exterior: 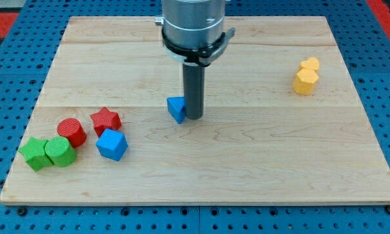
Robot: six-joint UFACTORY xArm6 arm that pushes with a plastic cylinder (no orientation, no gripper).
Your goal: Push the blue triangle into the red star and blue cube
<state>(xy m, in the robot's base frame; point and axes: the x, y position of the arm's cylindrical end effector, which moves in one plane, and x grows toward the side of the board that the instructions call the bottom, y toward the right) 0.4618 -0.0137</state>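
The blue triangle (176, 109) lies near the middle of the wooden board. My tip (194, 117) stands right against its right side, touching or nearly touching it. The red star (105, 120) lies to the view's left of the triangle, and the blue cube (112, 144) sits just below the star, close to it. A gap of bare board separates the triangle from both.
A red cylinder (71, 132) sits left of the star. A green star (34, 153) and a green cylinder (60, 151) lie at the lower left. Two yellow blocks (306, 76) sit together at the upper right. The board's edge (201, 200) runs along the bottom.
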